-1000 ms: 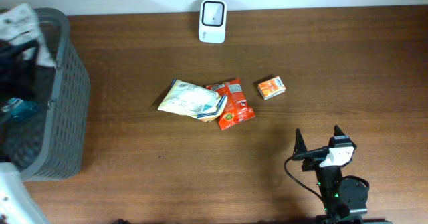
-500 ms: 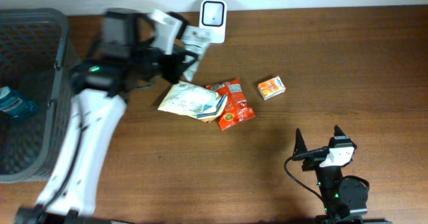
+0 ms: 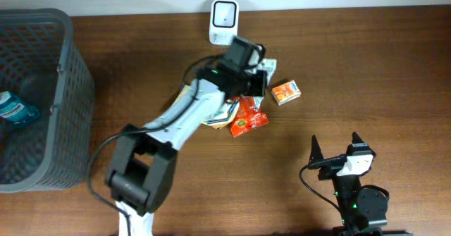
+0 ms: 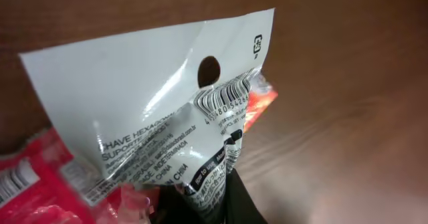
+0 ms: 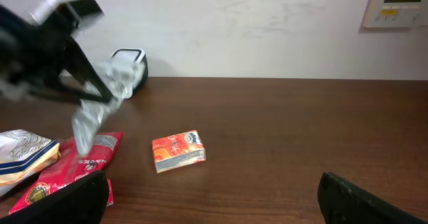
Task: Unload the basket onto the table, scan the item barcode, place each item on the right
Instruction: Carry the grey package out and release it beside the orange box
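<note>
My left gripper point(image 3: 256, 79) is shut on a silvery-white plastic packet point(image 4: 147, 117) and holds it in the air, low over the red snack packet point(image 3: 248, 116). The packet's barcode point(image 4: 224, 98) shows in the left wrist view, next to a round hang hole. The white scanner point(image 3: 224, 22) stands at the table's far edge, a little up and left of the held packet point(image 3: 266, 72). In the right wrist view the packet point(image 5: 100, 107) hangs in front of the scanner point(image 5: 130, 67). My right gripper point(image 3: 335, 151) rests open at the near right, empty.
A small orange box point(image 3: 286, 92) lies just right of the held packet. A yellow-white bag point(image 5: 23, 150) lies left of the red packet, partly under my left arm. The grey basket point(image 3: 70, 88) at the left holds a blue item point(image 3: 15, 109).
My left arm has swung from the basket at the left across the table to the right, carrying the packet past the scanner to above the red packet. The right arm has not moved.
</note>
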Robot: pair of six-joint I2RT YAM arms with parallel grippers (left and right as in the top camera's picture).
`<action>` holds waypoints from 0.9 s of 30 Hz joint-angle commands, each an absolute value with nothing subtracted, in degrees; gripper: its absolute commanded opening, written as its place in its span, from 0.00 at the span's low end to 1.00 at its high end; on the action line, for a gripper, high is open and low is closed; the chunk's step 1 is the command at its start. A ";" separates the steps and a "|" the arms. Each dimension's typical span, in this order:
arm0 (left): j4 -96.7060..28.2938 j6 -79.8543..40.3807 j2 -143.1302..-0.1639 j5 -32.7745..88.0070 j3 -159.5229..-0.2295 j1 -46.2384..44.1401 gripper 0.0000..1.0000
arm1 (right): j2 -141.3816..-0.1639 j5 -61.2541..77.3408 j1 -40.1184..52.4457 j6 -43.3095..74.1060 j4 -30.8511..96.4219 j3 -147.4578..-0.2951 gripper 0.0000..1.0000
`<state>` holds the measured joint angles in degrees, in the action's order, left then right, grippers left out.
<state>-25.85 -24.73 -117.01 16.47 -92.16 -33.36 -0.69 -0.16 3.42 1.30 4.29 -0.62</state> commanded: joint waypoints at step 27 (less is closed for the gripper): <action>-35.20 -13.15 -99.18 -8.97 -97.19 -39.38 0.99 | -0.47 -0.69 3.75 1.32 4.69 -0.32 0.99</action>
<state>-31.62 -20.78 -108.14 -3.55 -95.66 -41.67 -0.69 -0.16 3.42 1.28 4.29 -0.62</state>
